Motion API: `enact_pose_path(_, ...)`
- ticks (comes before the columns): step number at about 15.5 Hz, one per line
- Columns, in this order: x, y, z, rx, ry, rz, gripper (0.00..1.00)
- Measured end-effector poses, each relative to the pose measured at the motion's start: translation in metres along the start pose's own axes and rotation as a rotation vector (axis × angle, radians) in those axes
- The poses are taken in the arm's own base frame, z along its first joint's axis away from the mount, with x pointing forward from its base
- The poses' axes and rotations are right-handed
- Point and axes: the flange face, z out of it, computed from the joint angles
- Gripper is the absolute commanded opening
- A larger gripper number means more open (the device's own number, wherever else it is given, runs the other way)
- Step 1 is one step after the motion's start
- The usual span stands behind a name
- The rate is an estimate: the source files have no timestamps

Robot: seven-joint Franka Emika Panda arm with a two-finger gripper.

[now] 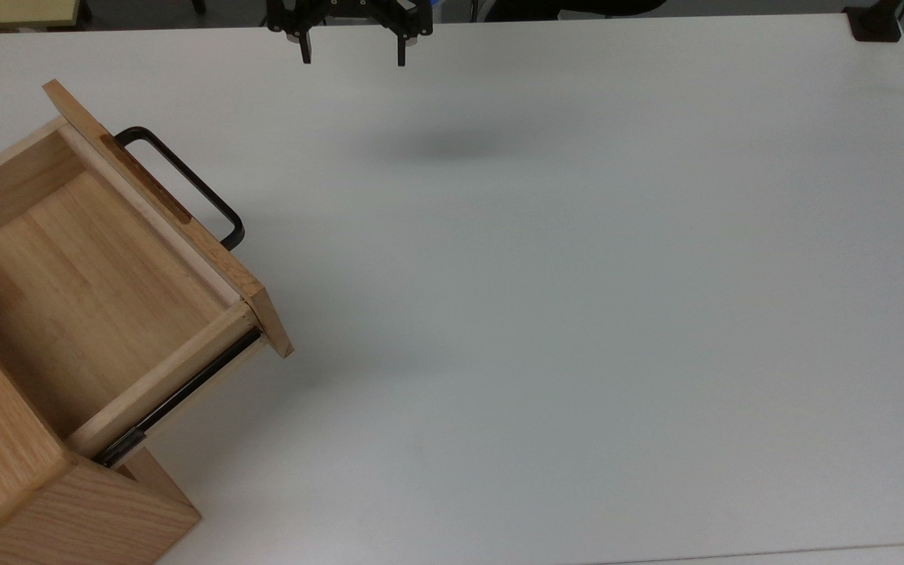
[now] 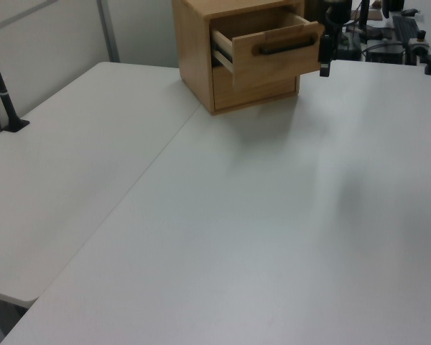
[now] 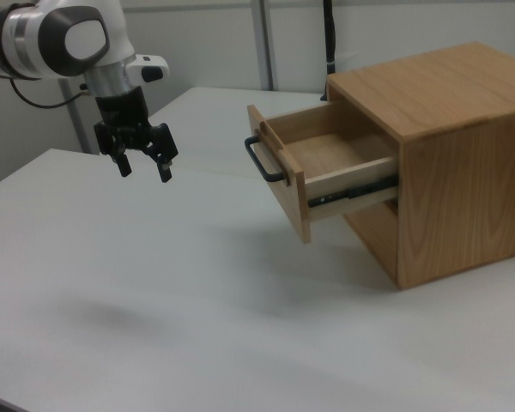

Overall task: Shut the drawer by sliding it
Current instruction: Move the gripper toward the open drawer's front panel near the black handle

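One drawer (image 1: 99, 290), pulled well out of the cabinet (image 3: 438, 154), sits at the top view's 8 o'clock. Gripper (image 3: 143, 163) hangs spread and empty, well apart at 12. Risk: an off-axis push on the angled front panel (image 1: 169, 212) binds the rails or shoves the cabinet.

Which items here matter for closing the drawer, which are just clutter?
Job:
- drawer, pulled out, empty
- its black handle
- gripper, jaws open, hanging above the table away from the drawer

Not part of it:
- cabinet housing the drawer
- white table
- black clamp at the table corner
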Motion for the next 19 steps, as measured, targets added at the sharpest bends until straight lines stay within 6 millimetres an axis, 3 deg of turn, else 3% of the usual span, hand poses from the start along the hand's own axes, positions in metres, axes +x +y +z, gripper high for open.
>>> enact_pose_path(5,0.0002,0.0000,0.0003,0.000,0.000,0.000,1.00)
enact_pose_path(6,0.0002,0.0000,0.0002,0.000,0.000,0.000,0.94)
enact_pose_path(8,0.0002,0.0000,0.0002,0.000,0.000,0.000,0.60)
enact_pose_path(12,0.0002,-0.0007,0.0003,0.003,-0.001,-0.005,0.03)
enact_pose_path(19,0.0012,-0.0047,0.0025,0.042,-0.005,-0.003,0.00)
